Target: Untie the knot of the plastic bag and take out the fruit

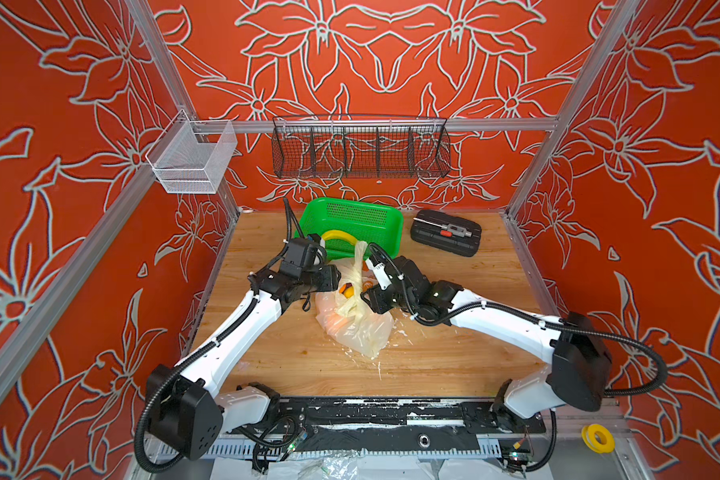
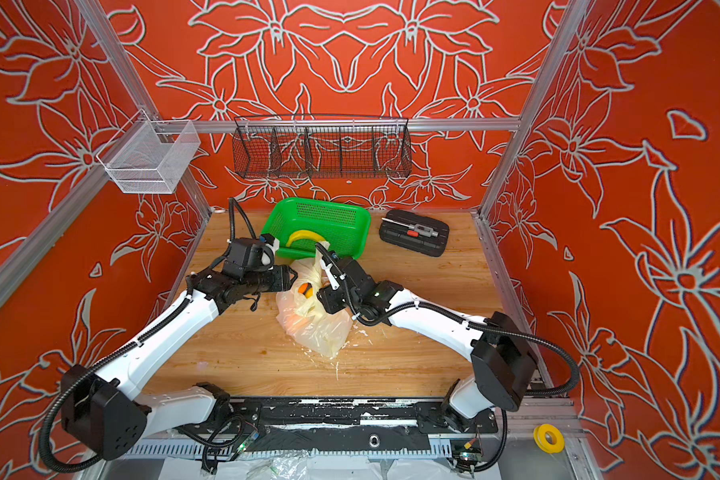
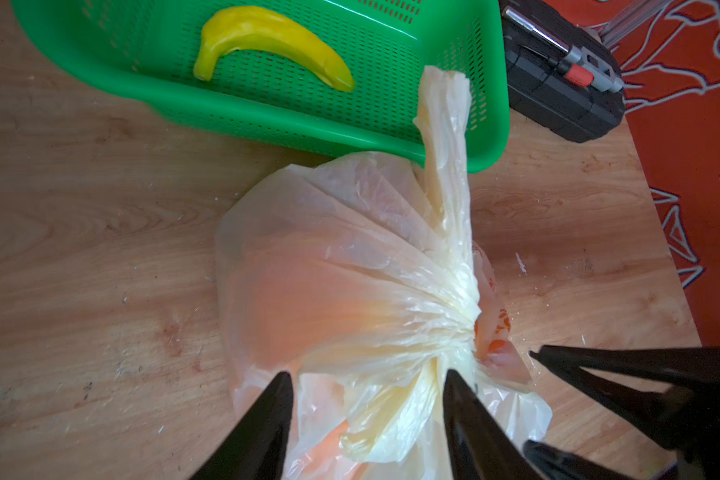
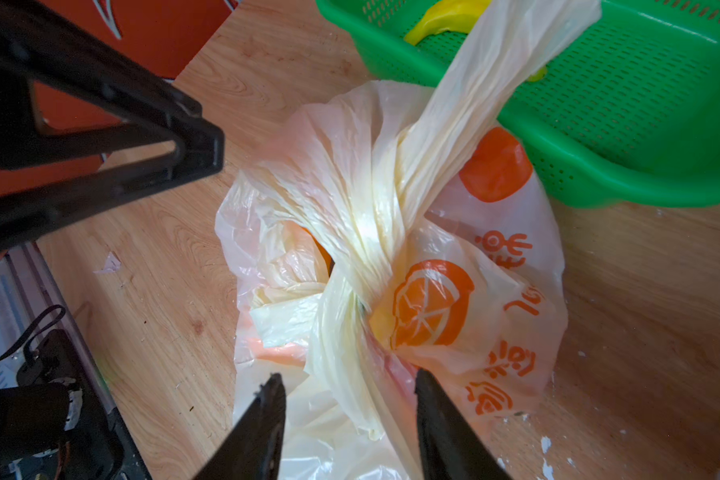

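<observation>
The plastic bag (image 1: 364, 332) (image 2: 316, 328) lies on the wooden table between my two grippers, cream-white with orange fruit prints (image 4: 429, 307). Its knot (image 4: 371, 249) (image 3: 462, 316) is a twisted bunch of handle strips. From it a long tail (image 3: 445, 124) (image 4: 495, 62) rises toward the green basket. Orange fruit (image 1: 347, 291) shows through the plastic as a glow (image 3: 308, 299); the rest is hidden. My left gripper (image 3: 368, 374) (image 1: 336, 280) is open, its fingers either side of loose folds by the knot. My right gripper (image 4: 348, 374) (image 1: 364, 297) is open, straddling a hanging strip.
A green perforated basket (image 1: 393, 232) (image 3: 267, 116) with a yellow banana (image 3: 267, 41) stands just behind the bag. A black tool case (image 1: 445, 232) lies at the back right. A black wire basket (image 1: 360, 149) and a white mesh bin (image 1: 192, 162) hang on the frame.
</observation>
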`<act>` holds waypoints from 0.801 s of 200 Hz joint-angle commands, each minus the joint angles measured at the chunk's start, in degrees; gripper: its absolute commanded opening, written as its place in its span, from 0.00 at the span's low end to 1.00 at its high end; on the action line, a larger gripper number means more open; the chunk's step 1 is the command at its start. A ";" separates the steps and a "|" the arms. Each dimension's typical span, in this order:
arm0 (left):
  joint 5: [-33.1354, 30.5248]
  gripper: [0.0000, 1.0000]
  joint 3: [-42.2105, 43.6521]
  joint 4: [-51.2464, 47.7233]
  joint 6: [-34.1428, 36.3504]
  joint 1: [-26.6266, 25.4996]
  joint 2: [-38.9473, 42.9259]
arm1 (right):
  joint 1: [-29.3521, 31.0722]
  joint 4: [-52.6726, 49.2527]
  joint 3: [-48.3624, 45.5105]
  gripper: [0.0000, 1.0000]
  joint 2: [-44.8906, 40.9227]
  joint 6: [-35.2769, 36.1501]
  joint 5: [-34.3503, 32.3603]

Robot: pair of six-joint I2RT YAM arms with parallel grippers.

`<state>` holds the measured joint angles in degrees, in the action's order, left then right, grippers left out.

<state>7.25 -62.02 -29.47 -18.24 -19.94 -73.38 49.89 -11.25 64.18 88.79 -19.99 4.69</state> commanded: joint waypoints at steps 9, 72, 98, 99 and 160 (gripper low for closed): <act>2.79 0.62 -5.31 -1.40 4.17 -0.53 -5.84 | 0.25 0.85 2.02 0.53 4.02 0.35 1.95; 10.22 0.82 -8.34 -2.66 8.05 -1.39 -13.42 | 0.29 3.24 0.17 0.16 5.16 4.53 2.79; 10.26 0.79 -8.03 -2.49 8.14 -1.50 -14.92 | 0.21 3.19 -0.02 0.09 5.07 5.00 2.53; 10.25 0.79 -8.03 -2.50 8.14 -1.46 -15.02 | 0.21 3.19 -0.02 0.09 5.07 5.00 2.53; 10.27 0.26 -7.43 -2.85 6.31 -1.50 -16.65 | 0.23 5.43 -2.93 0.00 3.47 4.45 0.82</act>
<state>16.36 -69.54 -31.44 -11.49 -21.15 -89.86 49.91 -7.33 63.13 94.15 -16.05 6.46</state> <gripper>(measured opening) 0.360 0.042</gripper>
